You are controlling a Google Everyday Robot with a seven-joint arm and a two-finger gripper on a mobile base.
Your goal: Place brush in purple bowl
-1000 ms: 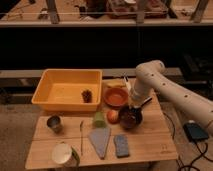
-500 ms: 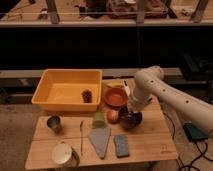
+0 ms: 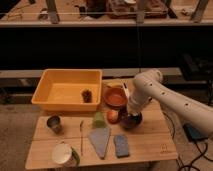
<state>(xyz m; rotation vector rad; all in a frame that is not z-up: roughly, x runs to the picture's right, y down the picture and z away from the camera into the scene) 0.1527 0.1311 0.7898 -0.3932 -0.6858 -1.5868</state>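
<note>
Arm has swung lower — gripper (image 3: 131,116) over the purple bowl (image 3: 133,121), brush hidden.

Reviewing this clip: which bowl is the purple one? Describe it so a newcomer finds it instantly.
Start at the big yellow bin on the wooden table. To its right sits the orange bowl; the purple bowl is just in front of that, under the white arm, whose claw hangs over it. It is far darker than the orange one.
</note>
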